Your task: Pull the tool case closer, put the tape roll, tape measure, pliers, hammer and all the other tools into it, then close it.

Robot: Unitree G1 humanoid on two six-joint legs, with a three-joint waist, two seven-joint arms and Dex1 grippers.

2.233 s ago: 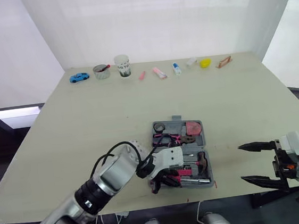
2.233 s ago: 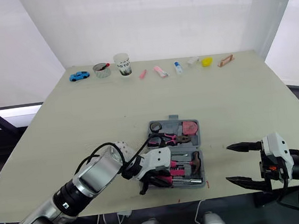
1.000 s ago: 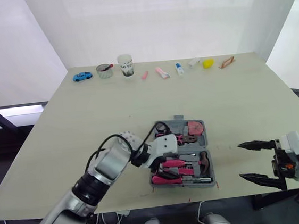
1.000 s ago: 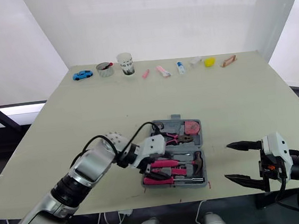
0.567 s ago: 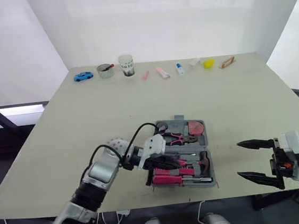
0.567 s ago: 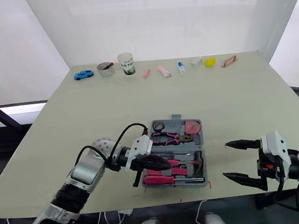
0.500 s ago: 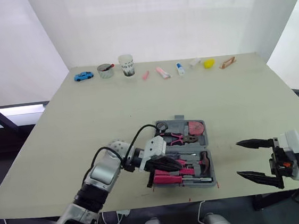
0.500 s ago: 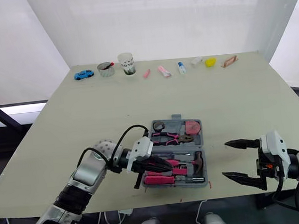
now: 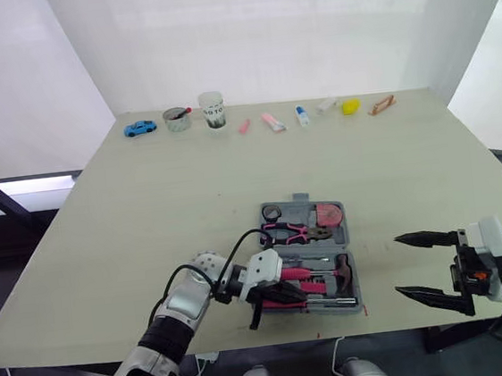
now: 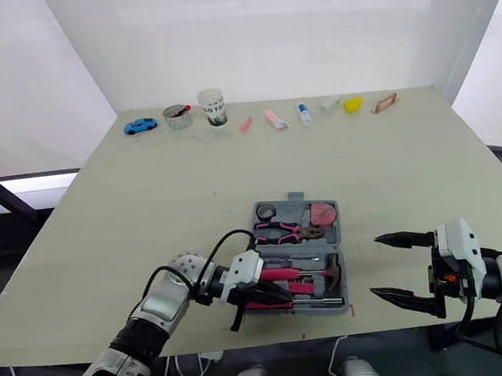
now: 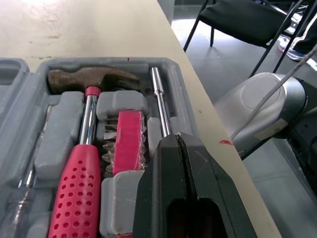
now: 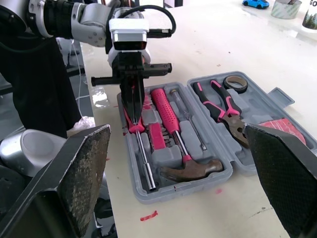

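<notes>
At the tool case's near left corner the left gripper is pinched shut, with nothing visible between its fingers. Right of the case, the right gripper gapes wide, empty. Hammer, pliers, tape roll and tape measure lie inside, so packing looks done. Next, swing the lid shut.

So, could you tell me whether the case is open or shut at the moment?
Open: the case lies spread flat on the table, with hammer, pliers and tape roll showing inside.
</notes>
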